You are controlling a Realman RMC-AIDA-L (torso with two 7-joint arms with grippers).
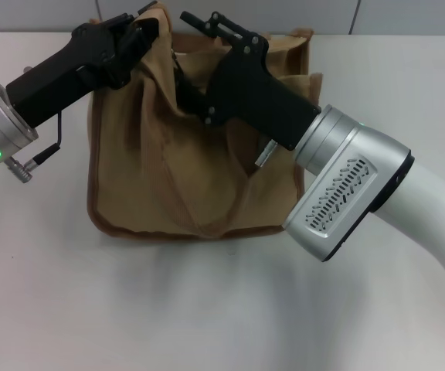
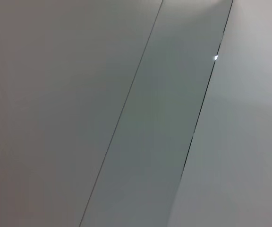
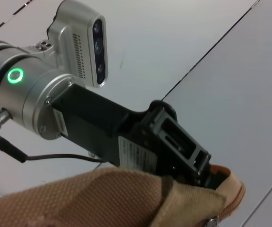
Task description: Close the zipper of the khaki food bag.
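The bag (image 1: 168, 162) sits mid-bench (image 1: 207, 309), its top crumpled. The left end effector (image 1: 134, 39) is clamped on the bag's far left top corner. The right end effector (image 1: 199, 27) reaches over the top's middle; it is not gripping yet. The zipper is hidden.

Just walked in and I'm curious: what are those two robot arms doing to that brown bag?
Both arms are working at the top of the khaki bag, which sits on a white table. The left gripper pinches the bag's fabric at its far left top corner, as the right wrist view also shows. The right gripper reaches over the bag's top near the middle. The zipper is hidden, so I can't tell how far closed it is.
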